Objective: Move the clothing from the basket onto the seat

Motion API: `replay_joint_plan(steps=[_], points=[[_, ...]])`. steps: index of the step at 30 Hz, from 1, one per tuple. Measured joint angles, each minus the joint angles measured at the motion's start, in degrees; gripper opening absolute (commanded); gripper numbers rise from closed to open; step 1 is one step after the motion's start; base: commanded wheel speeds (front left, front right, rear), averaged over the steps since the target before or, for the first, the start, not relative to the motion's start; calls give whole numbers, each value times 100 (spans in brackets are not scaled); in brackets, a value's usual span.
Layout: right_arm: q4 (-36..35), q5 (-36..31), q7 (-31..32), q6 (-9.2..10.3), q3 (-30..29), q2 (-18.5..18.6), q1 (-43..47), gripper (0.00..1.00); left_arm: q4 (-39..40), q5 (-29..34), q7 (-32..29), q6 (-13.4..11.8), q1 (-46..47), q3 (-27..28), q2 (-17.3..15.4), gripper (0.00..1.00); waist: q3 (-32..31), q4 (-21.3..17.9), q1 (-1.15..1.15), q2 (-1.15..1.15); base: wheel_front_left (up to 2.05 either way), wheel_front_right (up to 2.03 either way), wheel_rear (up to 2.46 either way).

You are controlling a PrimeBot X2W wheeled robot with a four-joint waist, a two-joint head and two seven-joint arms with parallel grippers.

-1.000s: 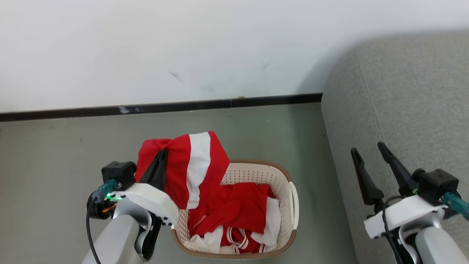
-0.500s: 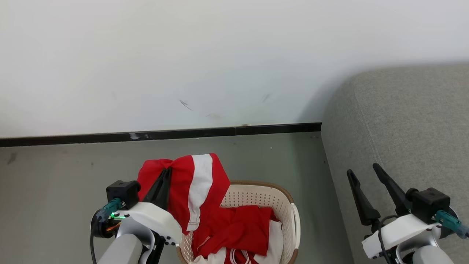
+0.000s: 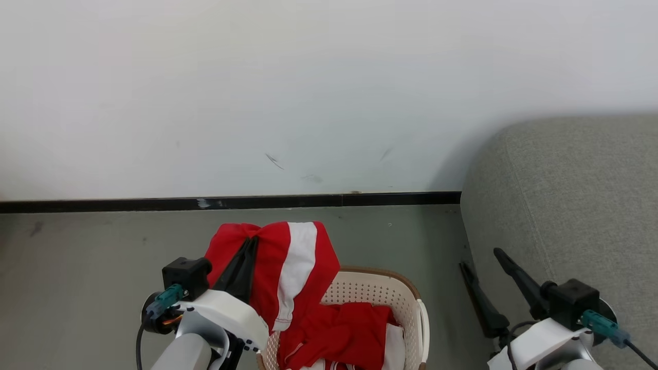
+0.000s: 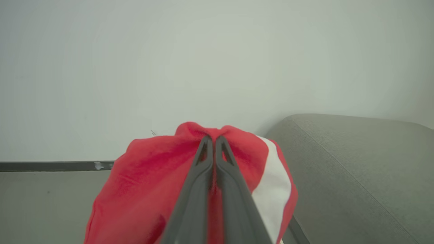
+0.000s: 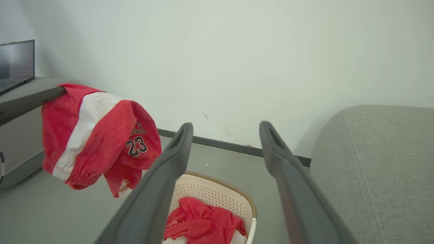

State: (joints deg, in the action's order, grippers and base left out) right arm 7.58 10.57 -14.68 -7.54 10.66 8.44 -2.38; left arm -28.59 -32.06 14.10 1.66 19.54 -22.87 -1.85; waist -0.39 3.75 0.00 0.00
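Note:
My left gripper [image 3: 252, 241] is shut on a red garment [image 3: 293, 267] with a white panel, held up above the left side of the basket [image 3: 380, 290]. In the left wrist view the fingers [image 4: 203, 159] pinch a bunched fold of the garment [image 4: 142, 183]. The right wrist view shows it hanging [image 5: 98, 135] with "23" printed on it. More red and white clothing [image 3: 344, 334] lies in the cream basket [image 5: 217, 193]. The grey seat [image 3: 565, 205] stands to the right. My right gripper [image 3: 482, 258] is open and holds nothing, at the seat's left edge.
A white wall with a black baseboard [image 3: 257, 202] runs behind the basket, above the grey floor [image 3: 77, 267]. In the right wrist view a laptop [image 5: 17, 62] sits on a dark surface at far left.
The head camera has tilted up, so everything sits lower in the picture. The left gripper holds the garment slightly higher over the basket. The right gripper stays open, nearer the seat's edge.

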Motion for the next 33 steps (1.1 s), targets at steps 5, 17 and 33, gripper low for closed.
replay_joint_plan(steps=[5, 17, 33], points=[[-23, -10, 0, 0, 491, 88, -123, 100, 242, 38, -99, 0, -23, -105, -4, 0, -33, 69, 0, 0, 0, 0, 0], [91, -121, 0, 0, 1804, 187, -1002, 100, 943, 42, -334, 1, -51, -446, -19, 0, -25, 266, 0, 0, 0, 0, 0], [681, 74, 0, 0, 2562, 193, -1473, 100, 1876, 31, -648, 8, -87, -996, -35, 0, -12, 510, 0, 0, 0, 0, 0]])
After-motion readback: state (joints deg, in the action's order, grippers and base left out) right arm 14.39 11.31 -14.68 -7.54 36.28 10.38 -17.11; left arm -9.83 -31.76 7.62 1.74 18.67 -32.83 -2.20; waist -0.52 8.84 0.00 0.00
